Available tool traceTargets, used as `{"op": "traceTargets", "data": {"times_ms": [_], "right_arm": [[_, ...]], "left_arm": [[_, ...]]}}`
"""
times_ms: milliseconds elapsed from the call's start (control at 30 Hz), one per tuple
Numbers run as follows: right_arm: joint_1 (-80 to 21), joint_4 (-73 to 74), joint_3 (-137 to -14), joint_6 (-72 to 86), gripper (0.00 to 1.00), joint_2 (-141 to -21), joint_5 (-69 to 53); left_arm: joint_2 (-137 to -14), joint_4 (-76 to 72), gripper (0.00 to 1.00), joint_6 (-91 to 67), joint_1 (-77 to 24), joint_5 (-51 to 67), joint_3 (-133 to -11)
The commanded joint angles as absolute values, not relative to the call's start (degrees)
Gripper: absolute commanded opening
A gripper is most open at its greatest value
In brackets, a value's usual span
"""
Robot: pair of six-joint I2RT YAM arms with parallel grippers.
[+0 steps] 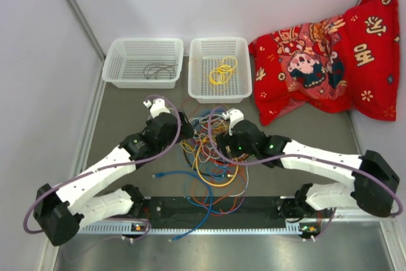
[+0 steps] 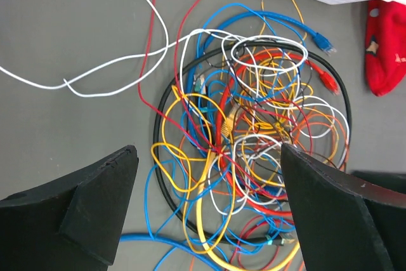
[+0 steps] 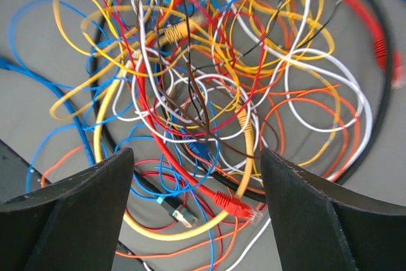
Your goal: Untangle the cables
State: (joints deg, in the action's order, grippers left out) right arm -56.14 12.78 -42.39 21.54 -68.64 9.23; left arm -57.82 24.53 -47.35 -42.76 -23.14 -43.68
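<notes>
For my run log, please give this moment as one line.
phase: untangling | left gripper: open, over cable tangle | right gripper: open, over same tangle | left basket: dark cable | right basket: yellow cable

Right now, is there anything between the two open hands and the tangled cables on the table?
Nothing visible. The left hand and the right hand both hang open over the cables. Each wrist view shows only loops of wire straight ahead, with no other object lying across them.
</notes>
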Motion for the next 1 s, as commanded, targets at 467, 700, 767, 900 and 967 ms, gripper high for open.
{"op": "traceTargets", "data": {"times_ms": [467, 700, 767, 900, 967], "right_arm": [[-56.8, -1.2, -51.8, 20.0, 0.27, -85.6, 5.9], [-56.9, 4.8, -52.9, 17.6, 0.0, -68.0, 9.2], [-56.9, 8.1, -53.9, 16.5, 0.0, -61.9, 10.3], [-56.9, 14.1, -56.2, 15.3, 0.0, -54.4, 11.9], [-56.9, 17.0, -57.5, 14.7, 0.0, -52.4, 12.0]], "left_arm": [[-40.5, 33.0, 0.95, -49.2, -42.7, -37.5, -47.9], [-35.7, 29.3, 0.94, -43.6, -42.7, -49.6, -51.1], [-34.6, 29.1, 0.93, -43.3, -42.7, -55.4, -51.6], [-32.3, 25.6, 0.93, -39.0, -42.7, -62.6, -52.1], [-31.6, 23.4, 0.94, -36.4, -42.7, -64.5, -52.0]]}}
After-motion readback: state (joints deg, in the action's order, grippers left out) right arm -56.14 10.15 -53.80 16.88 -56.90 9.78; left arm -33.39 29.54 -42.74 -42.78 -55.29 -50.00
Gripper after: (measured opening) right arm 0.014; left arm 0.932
